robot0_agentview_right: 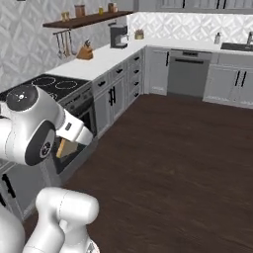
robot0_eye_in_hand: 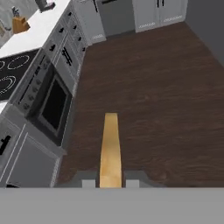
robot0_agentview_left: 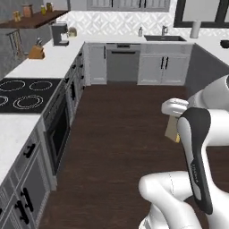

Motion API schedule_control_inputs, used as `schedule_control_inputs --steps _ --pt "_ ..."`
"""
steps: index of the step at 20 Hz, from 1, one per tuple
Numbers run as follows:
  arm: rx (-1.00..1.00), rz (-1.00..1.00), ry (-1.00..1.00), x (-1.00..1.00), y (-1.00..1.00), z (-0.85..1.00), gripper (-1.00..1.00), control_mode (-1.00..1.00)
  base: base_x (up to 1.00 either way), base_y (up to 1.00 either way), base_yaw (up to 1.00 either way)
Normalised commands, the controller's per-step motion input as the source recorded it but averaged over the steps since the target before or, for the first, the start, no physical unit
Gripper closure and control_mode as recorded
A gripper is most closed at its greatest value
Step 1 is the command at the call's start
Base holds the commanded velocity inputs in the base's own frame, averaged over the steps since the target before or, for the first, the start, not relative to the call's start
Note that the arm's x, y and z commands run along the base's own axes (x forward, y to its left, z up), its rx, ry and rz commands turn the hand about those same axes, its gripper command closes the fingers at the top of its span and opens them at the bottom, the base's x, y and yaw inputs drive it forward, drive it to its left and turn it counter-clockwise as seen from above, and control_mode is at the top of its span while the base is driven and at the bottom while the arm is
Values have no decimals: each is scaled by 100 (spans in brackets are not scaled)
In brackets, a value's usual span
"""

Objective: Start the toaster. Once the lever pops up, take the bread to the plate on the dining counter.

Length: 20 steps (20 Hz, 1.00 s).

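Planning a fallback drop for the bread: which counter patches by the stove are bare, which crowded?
Gripper is shut on the bread, over the floor. Bare: the white counter between the cooktop and the knife block. Crowded: the far corner, around the coffee machine.

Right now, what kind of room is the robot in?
A home kitchen, rendered: a black glass cooktop over a built-in oven, a sink with faucet in the white counter, grey cabinets and a dishwasher around a dark wood floor.
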Motion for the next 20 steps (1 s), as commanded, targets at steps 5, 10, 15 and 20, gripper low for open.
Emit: schedule_control_inputs --steps 5,10,15,20 --pt "0 0 0 0 0 0 100 100 90 -17 -45" --pt "0 0 0 0 0 0 100 100 100 -4 -34" --pt "0 0 0 0 0 0 100 100 100 -15 -23" --pt "0 0 0 0 0 0 100 100 100 -50 -13"
